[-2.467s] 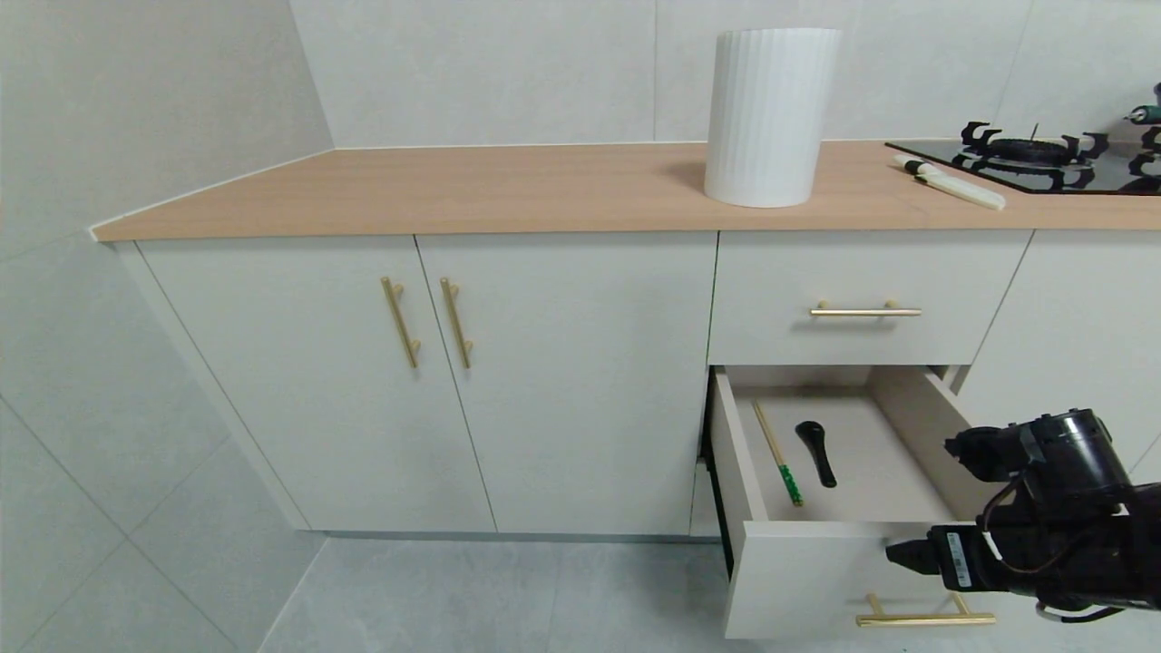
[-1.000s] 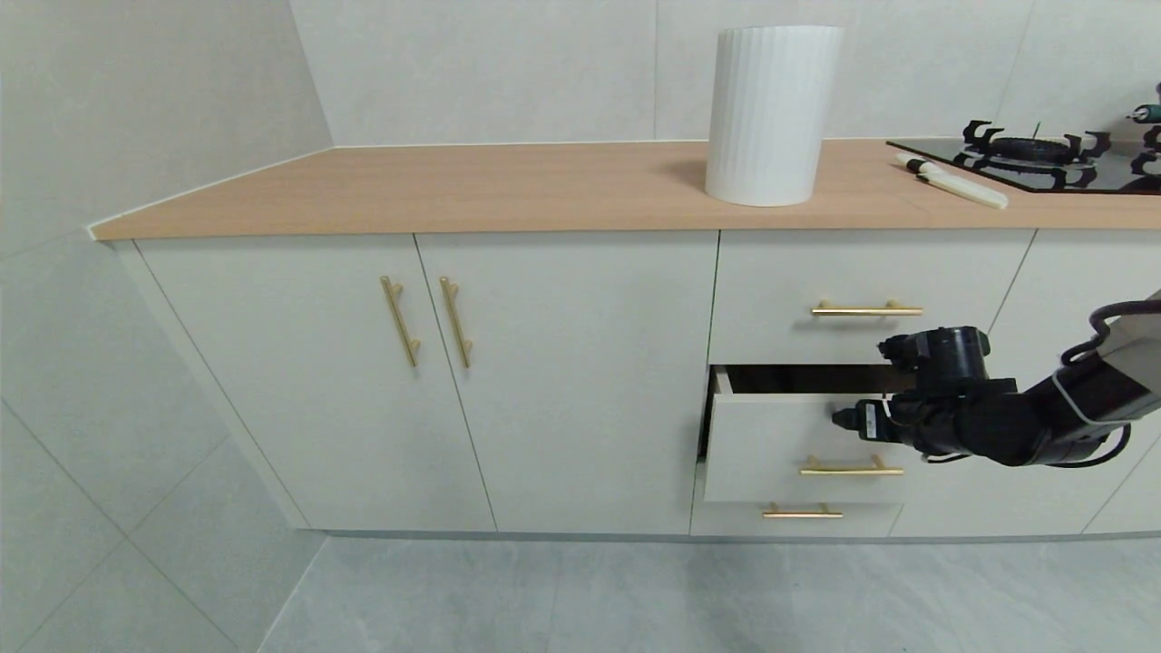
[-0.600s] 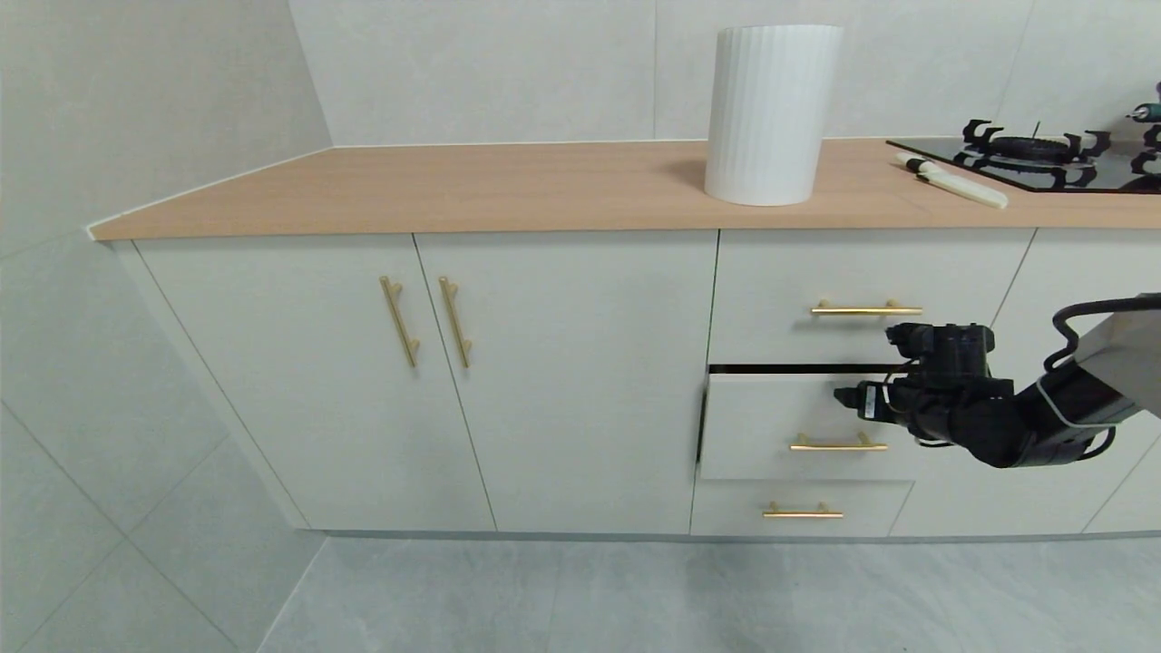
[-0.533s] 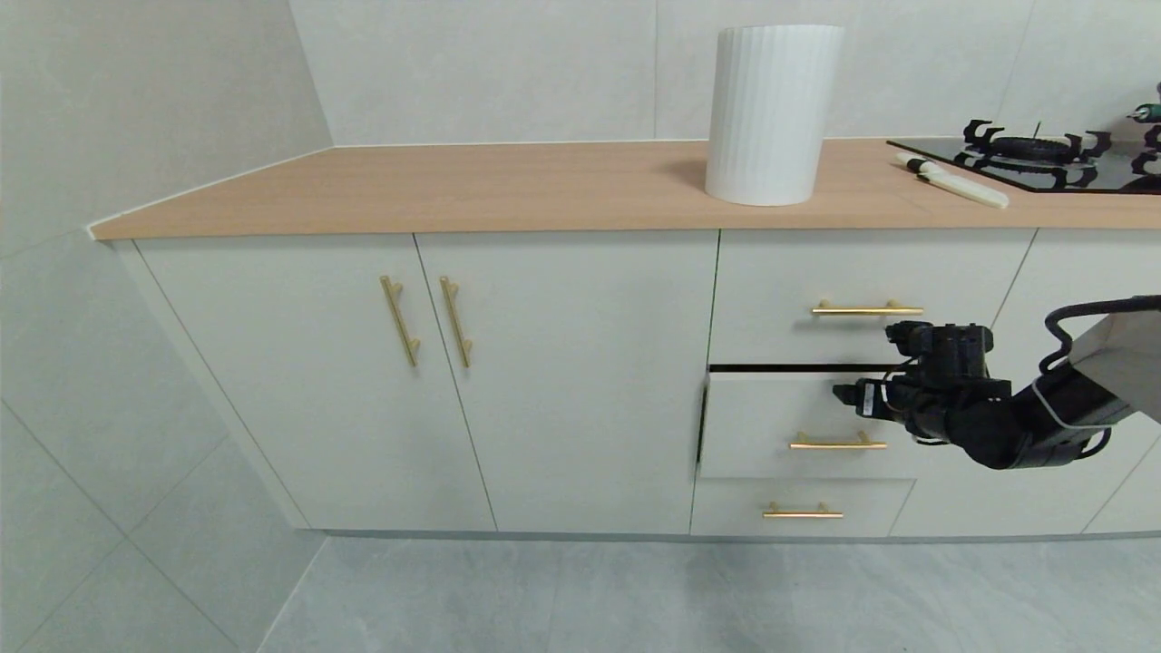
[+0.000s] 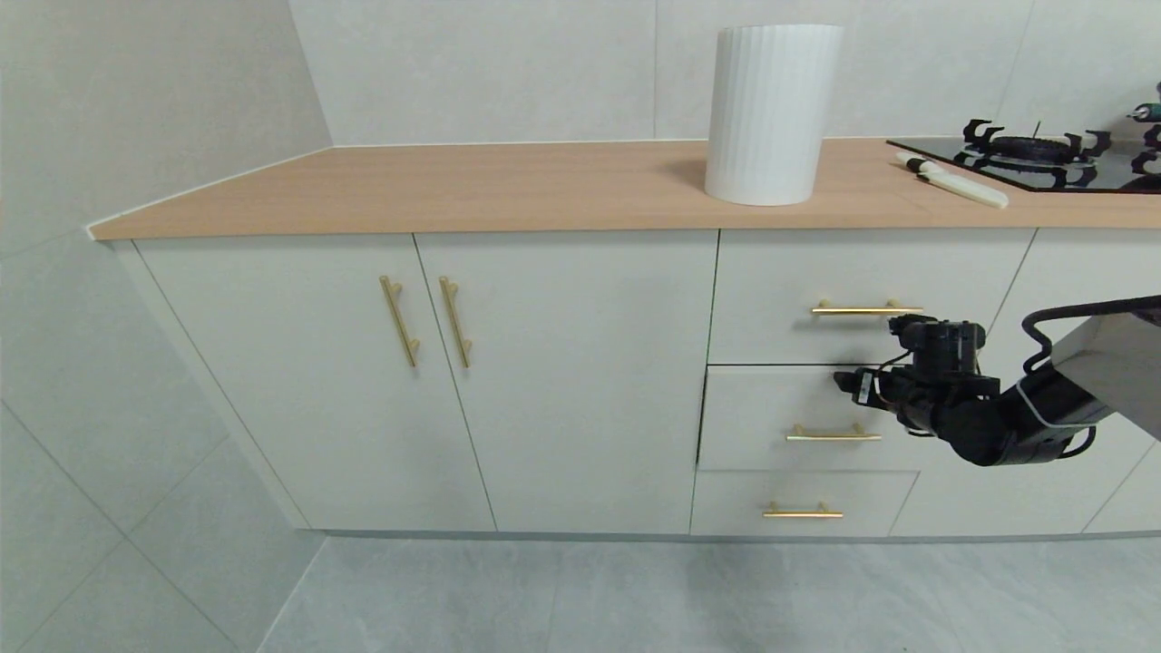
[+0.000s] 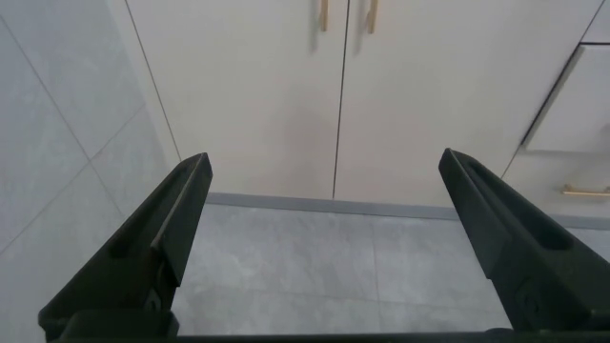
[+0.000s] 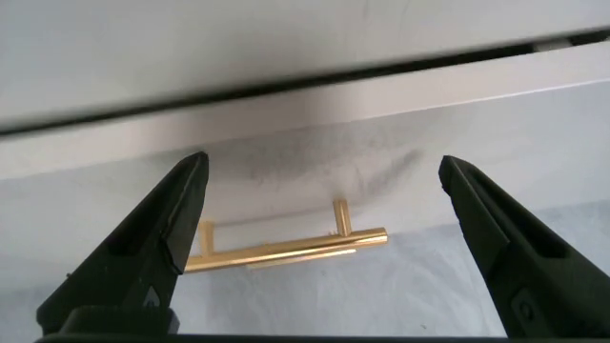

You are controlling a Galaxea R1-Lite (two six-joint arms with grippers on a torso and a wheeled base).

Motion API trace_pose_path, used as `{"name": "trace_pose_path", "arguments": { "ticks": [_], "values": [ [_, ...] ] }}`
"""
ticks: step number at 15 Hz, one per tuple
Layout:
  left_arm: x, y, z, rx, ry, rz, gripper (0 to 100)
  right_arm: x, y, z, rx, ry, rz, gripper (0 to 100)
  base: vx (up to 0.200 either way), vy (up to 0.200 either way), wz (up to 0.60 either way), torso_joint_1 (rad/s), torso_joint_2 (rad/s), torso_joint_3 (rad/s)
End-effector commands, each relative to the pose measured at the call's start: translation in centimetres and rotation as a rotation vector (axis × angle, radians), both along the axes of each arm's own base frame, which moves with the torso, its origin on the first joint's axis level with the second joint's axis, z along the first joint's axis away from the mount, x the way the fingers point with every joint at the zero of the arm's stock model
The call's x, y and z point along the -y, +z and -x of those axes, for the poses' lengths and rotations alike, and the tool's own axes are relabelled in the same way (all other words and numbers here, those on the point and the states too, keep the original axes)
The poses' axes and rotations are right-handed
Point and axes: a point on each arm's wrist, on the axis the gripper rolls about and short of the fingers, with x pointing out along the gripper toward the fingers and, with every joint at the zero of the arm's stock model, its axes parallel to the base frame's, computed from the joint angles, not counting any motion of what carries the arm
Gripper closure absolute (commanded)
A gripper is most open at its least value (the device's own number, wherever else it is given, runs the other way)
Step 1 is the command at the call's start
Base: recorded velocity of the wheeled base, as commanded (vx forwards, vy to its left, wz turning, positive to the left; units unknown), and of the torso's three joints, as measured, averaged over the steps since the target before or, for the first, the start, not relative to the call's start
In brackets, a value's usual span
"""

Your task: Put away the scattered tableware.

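Head view shows right end effector (image 5: 849,381), released, at nearly closed middle drawer (image 5: 771,408).

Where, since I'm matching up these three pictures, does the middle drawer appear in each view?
Head view: middle drawer, second of three stacked fronts, right of the double doors.
Left wrist view: the pale front beside the double doors, over the bottom drawer's handle.
Right wrist view: the front behind the right tool, under the dark seam.
Shared landmark: its gold handle, head and right wrist; the bottom drawer's handle, head and left wrist.
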Motion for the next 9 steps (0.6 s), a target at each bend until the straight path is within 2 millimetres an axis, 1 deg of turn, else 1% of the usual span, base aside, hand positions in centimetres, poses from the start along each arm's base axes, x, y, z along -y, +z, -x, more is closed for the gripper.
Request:
{"name": "trace_pose_path", "arguments": {
  "ticks": [1,4,8,9],
  "values": [
    [0.0,0.0,0.0,0.000,0.000,0.001,0,-0.1,0.2,-0.2,0.011,-0.003,-0.006,0,0.000,0.000,0.00,0.000,0.00,0.000],
    [0.0,0.0,0.0,0.000,0.000,0.001,0,-0.1,0.1,-0.3,0.013,-0.007,-0.011,0,0.000,0.000,0.00,0.000,0.00,0.000],
    [0.0,0.0,0.0,0.000,0.000,0.000,0,-0.1,-0.4,-1.5,0.035,-0.050,-0.033,0,0.000,0.000,0.00,0.000,0.00,0.000],
    [0.0,0.0,0.0,0.000,0.000,0.000,0,-0.1,-0.5,-1.5,0.035,-0.055,-0.033,0,0.000,0.000,0.00,0.000,0.00,0.000]
  ]
}}
